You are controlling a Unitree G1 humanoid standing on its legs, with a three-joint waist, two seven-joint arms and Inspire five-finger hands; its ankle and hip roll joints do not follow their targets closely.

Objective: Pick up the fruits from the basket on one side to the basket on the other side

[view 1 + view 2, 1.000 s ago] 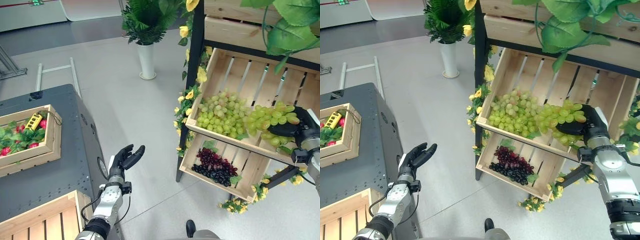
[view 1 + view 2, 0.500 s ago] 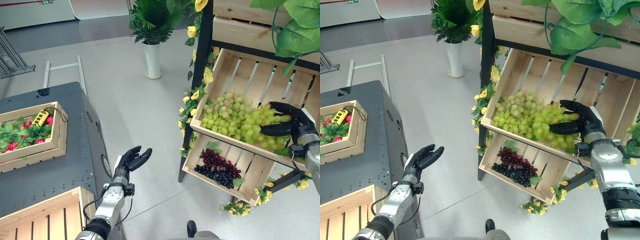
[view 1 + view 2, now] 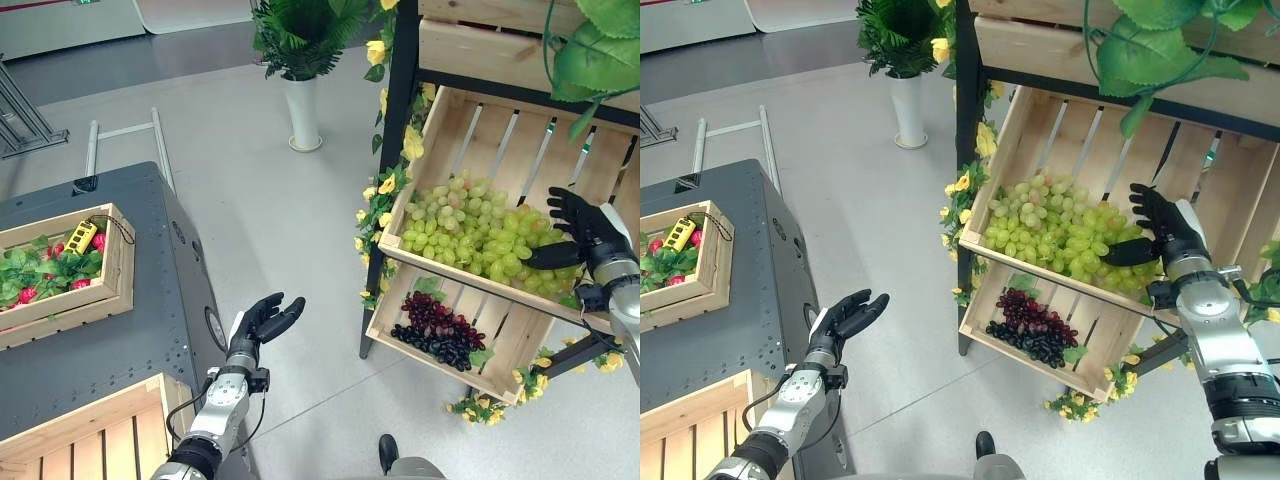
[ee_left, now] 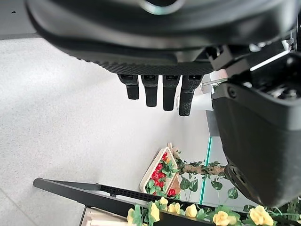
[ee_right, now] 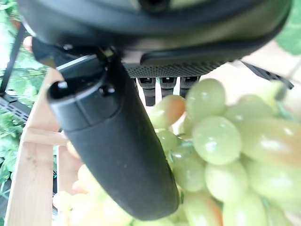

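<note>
Grapes are the landmark here: the green grapes [image 3: 480, 232] lie in the upper crate [image 3: 470, 140] of the shelf. Nearest to the camera, the left robot hand [image 3: 262, 322] hangs over the floor beside the grey counter [image 3: 110, 350], fingers relaxed and holding nothing – well apart from the grapes. Farther away, the right robot hand [image 3: 1164, 232] is at the right end of the green grapes, fingers spread and thumb against the bunch, not closed on it. So the right robot hand is much nearer. The bunch's long axis runs along the crate's front edge. Below it lie dark grapes [image 3: 437, 329]. The strawberry crate [image 3: 62, 270] on the counter is far to the left.
</note>
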